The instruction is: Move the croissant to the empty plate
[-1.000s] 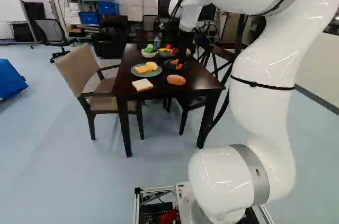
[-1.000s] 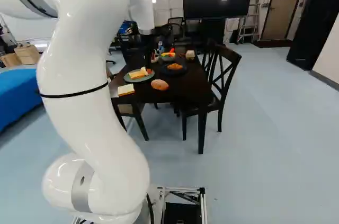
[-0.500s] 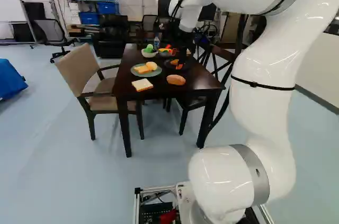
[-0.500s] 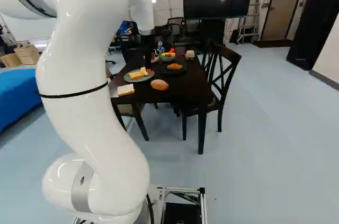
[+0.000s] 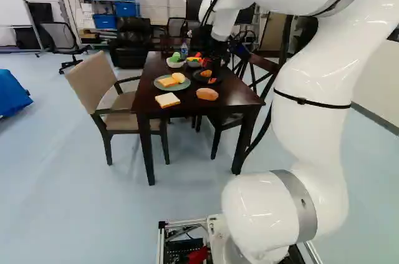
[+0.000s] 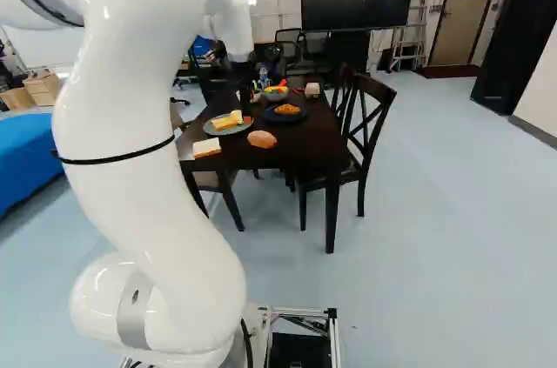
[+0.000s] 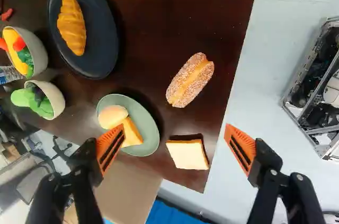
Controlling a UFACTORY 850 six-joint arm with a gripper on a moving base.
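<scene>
Towards the left edge of the dark brown wooden worktop (image 7: 159, 1), in the left base view, lies the round pale green plate (image 7: 152, 131); it carries a pale round bun (image 7: 112, 116) and a yellow-orange wedge (image 7: 132, 133), so it is not empty. Right of it, well back from the near edge and beyond the sugared oblong roll (image 7: 190, 80), the golden-brown ridged croissant (image 7: 72, 25) lies on the round black plate (image 7: 100, 49). It looks like a light play piece, probably firm or slightly springy rather than flaky, and unlikely to break. Its ridges should give the pads some bite, while the tapered ends might slip or swivel; the best hold is likely across the thick middle, one finger on each long side, coming down inside the plate's rim. Farthest right of these in the left base view is the black two-fingered gripper with orange pads (image 7: 175, 147), its fingers spread wide with nothing gripped between them, and no contact shows.
</scene>
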